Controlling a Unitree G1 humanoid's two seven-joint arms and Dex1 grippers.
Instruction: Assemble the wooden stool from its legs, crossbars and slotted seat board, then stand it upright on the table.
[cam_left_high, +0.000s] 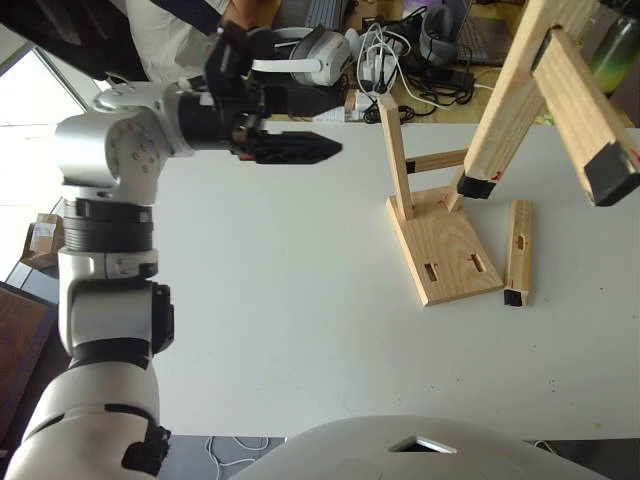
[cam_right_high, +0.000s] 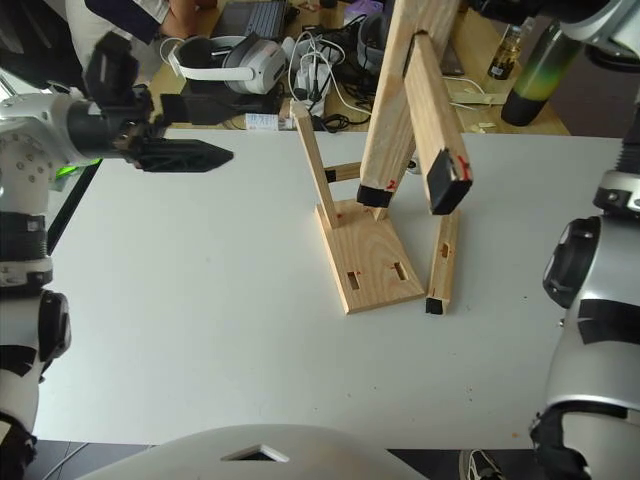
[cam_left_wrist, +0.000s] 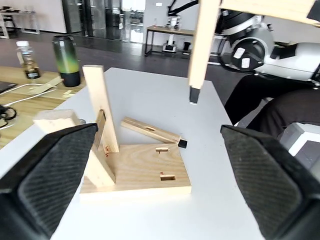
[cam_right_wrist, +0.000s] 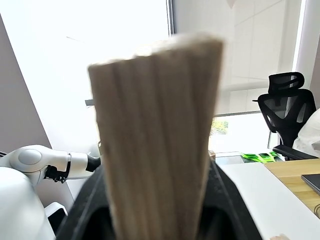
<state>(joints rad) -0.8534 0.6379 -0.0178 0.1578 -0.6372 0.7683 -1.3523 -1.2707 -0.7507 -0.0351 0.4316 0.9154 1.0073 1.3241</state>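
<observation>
The right gripper (cam_right_wrist: 157, 212) clamps two stool legs (cam_left_high: 540, 90) over the slotted seat board (cam_left_high: 445, 245) on the table (cam_left_high: 280, 300). The left gripper (cam_left_high: 300, 148) hangs open, well apart. Lowered askew, they may topple the upright leg (cam_left_high: 397, 150).

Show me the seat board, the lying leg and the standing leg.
seat board (cam_left_high: 445, 240), left eye view, bare top face.
lying leg (cam_left_high: 519, 255), left eye view, middle.
standing leg (cam_left_high: 395, 150), left eye view, middle.

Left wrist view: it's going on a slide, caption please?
Open left gripper faces seat board with upright leg; loose leg beside, held legs above.
</observation>
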